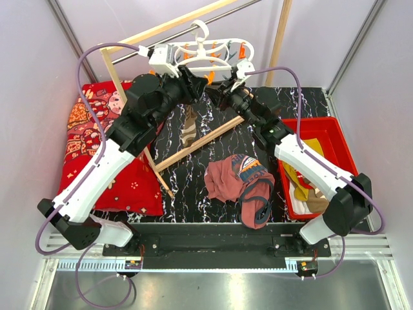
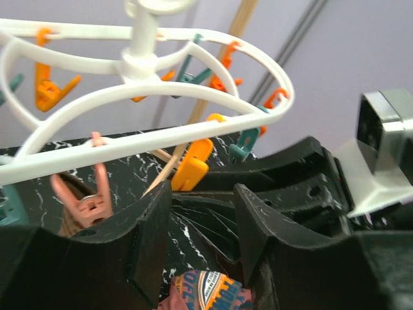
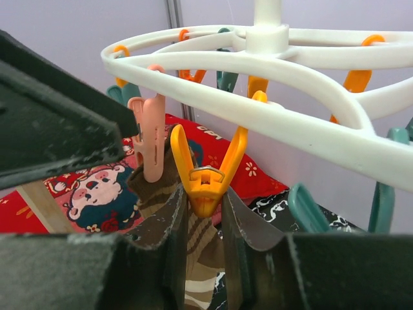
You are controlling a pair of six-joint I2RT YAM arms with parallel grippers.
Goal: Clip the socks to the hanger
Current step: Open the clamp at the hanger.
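Note:
The white oval hanger [image 1: 222, 45] hangs from the rail at the back, ringed with orange and teal pegs. A brown-and-tan striped sock [image 1: 189, 129] dangles from it, held by a pink peg [image 3: 150, 139]. My right gripper [image 3: 205, 200] is under the ring [image 3: 258, 97], with its fingers pressed on both sides of an orange peg [image 3: 205, 174]. The striped sock [image 3: 150, 194] hangs just behind that peg. My left gripper [image 2: 201, 194] is open and empty beneath the ring [image 2: 193, 97], close to the same orange peg. Mustard yellow socks [image 1: 303, 174] lie in the red bin.
The red bin [image 1: 339, 129] stands at the right. A rust-maroon garment [image 1: 232, 177] lies on the black marbled table, and a red cartoon-print cushion [image 1: 97, 148] lies at the left. The rack's wooden poles [image 1: 200, 143] cross under the hanger. Both arms crowd together there.

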